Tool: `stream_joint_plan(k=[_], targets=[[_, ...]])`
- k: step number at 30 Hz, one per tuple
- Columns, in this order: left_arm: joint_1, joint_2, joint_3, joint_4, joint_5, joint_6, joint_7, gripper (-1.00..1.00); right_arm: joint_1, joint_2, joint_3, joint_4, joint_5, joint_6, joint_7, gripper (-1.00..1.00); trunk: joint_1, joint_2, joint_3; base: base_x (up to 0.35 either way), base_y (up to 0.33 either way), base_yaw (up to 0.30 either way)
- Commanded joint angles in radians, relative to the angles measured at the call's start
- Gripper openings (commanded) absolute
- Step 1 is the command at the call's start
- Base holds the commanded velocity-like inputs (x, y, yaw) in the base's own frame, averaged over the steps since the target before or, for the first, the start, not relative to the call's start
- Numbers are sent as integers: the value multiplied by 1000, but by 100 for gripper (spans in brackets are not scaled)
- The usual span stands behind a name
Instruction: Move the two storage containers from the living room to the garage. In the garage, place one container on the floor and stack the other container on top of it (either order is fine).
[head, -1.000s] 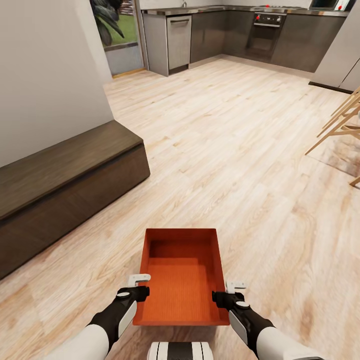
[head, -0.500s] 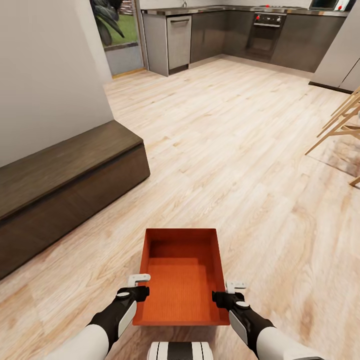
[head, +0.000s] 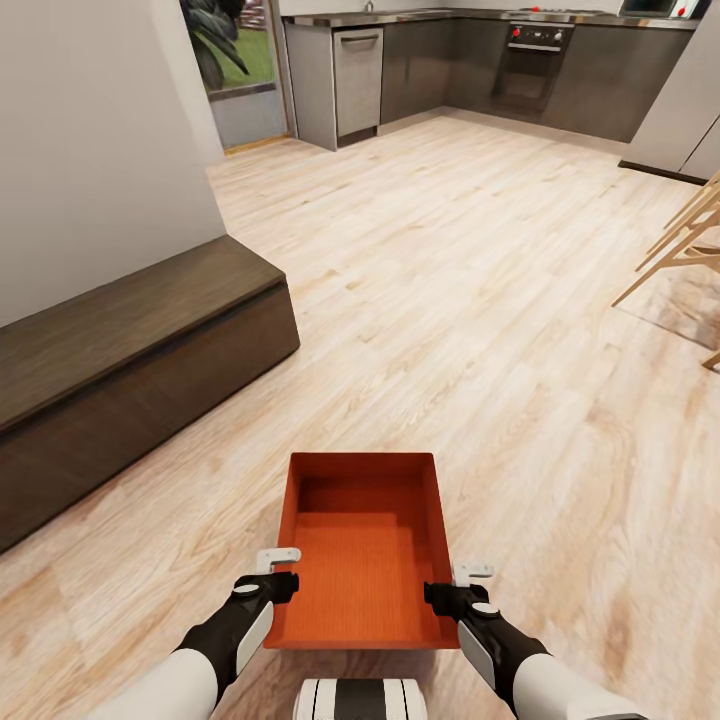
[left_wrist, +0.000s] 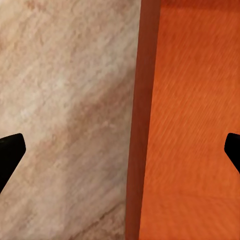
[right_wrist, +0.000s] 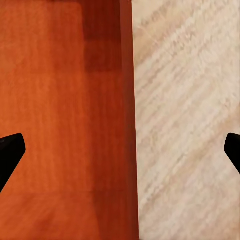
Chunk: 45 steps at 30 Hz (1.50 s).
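Currently storage container empty, resting on wood floor; left gripper and right gripper fingers wide open around its side walls; view shifted slightly since earlier

Wide, bare wood-plank floor ahead of the storage container, open all the way to the kitchen cabinets. Blocked left of the container by a low dark bench against a beige wall. Narrowed far right of the container by slanted wooden chair legs. Plain floor just beside both long walls of the container.
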Motion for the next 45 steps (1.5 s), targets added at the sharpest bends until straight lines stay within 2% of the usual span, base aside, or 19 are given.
stream_joint_plan(k=[1,27,30,45], targets=[[0,0,-3,-2,7,5,5,100,0,0,6,1,-8,-3,-4,100,0,0,-1,0,0,0],[0,0,-3,-2,6,5,6,100,0,0,6,1,-8,-4,-6,100,0,0,-1,0,0,0],[0,0,-3,-2,6,5,6,100,0,-1,6,1,-8,-4,-6,100,11,-21,-10,0,0,0],[0,3,-2,-3,3,14,6,100,0,0,6,-5,-8,-2,-4,100,11,-21,-10,0,0,0]])
